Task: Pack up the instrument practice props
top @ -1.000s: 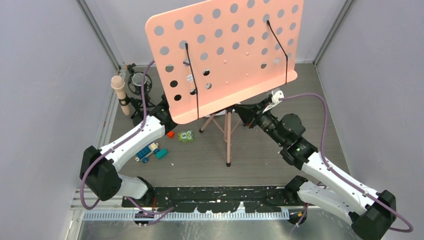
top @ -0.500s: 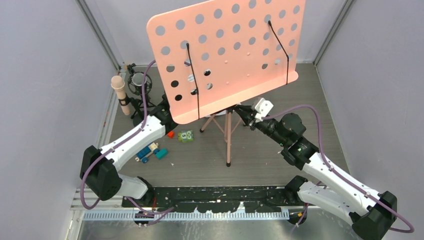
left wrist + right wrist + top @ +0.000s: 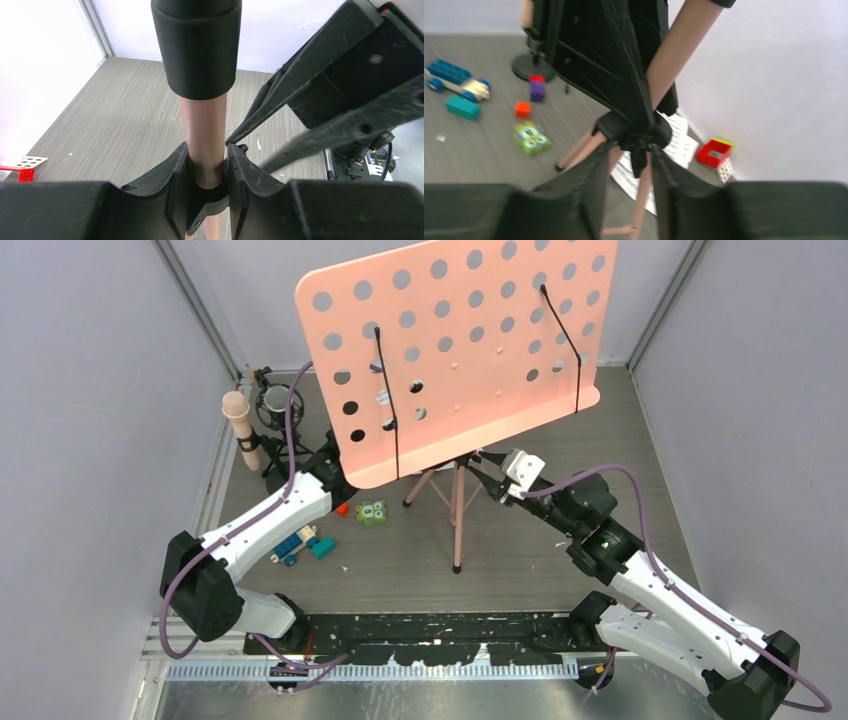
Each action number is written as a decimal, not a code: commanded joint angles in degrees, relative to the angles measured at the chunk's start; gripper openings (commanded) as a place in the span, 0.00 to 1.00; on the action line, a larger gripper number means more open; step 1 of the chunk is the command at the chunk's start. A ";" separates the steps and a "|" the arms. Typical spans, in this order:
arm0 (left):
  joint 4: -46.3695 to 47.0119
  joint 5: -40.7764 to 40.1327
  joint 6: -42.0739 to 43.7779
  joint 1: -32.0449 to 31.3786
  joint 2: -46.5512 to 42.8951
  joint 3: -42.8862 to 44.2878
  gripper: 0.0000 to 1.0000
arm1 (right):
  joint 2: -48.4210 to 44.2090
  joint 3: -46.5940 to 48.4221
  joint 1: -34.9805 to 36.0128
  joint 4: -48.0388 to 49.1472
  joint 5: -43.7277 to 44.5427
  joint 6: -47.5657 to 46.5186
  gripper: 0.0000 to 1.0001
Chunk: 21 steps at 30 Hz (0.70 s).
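The pink music stand's perforated desk fills the top view's centre, above its tripod legs. My left gripper is shut on the stand's pink pole, just below a black sleeve; in the top view the desk hides it. My right gripper stands open around the black tripod hub, with gaps beside the hub's tab. White sheet-music pages lie on the floor under the stand. The beige-pink microphone stands upright at the left on its black round base.
Small toy blocks lie left of the tripod: a green one, a blue car, a teal one. A red block sits by the back wall. Grey walls close in both sides.
My right gripper has turned its wrist and widened its jaws. The desk has shifted slightly right. The left arm has not moved.
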 commanded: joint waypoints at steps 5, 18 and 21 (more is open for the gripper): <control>-7.36 -1.37 2.07 -1.26 0.39 -2.12 0.00 | -6.29 -2.98 1.52 6.29 -0.19 7.02 0.56; -7.71 -2.05 2.25 -1.21 -0.13 -2.31 0.00 | -19.03 -6.35 1.49 -6.00 9.92 22.35 0.69; -7.59 -1.96 2.25 -1.24 -0.39 -2.23 0.00 | -22.98 -10.85 1.47 -5.61 8.31 25.56 0.69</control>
